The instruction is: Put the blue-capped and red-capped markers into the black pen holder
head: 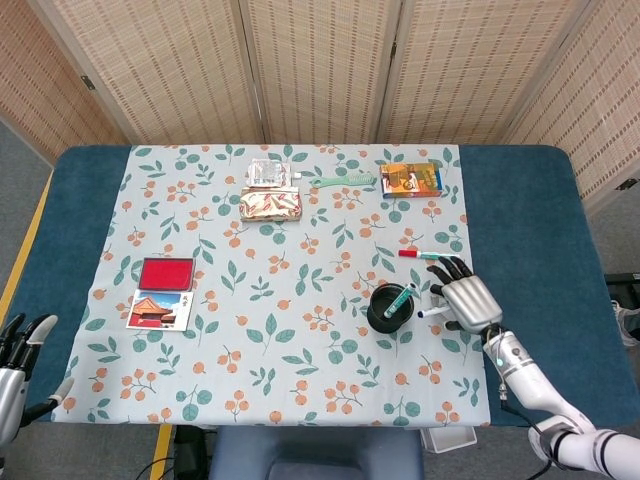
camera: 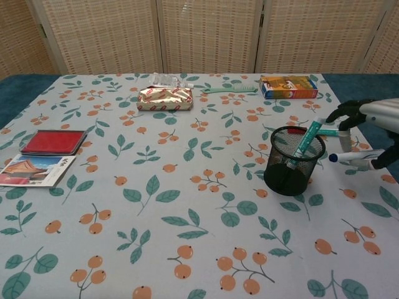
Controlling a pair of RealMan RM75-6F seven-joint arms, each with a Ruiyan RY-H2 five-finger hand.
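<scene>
right hand (head: 468,303): at 3 o'clock of the holder, fingers (camera: 346,112) curled around the blue-capped marker (camera: 358,155), which is lifted off the worktop (head: 520,200), blue cap pointing toward the holder
left hand (head: 18,362): at the 8 o'clock corner of the head view, off the cloth, fingers spread, holding nothing
black pen holder (camera: 292,161): upright on the floral cloth (head: 290,280), right half; a teal marker (camera: 307,137) leans inside it
red-capped marker (head: 427,255): lying flat on the cloth at 1 o'clock of the holder, just beyond the right hand's fingertips, apart from them
far edge: foil packet (head: 271,205), comb (head: 345,181), orange box (head: 411,179)
left side: red stamp pad (head: 166,273), postcard (head: 160,309) just at its 6 o'clock
</scene>
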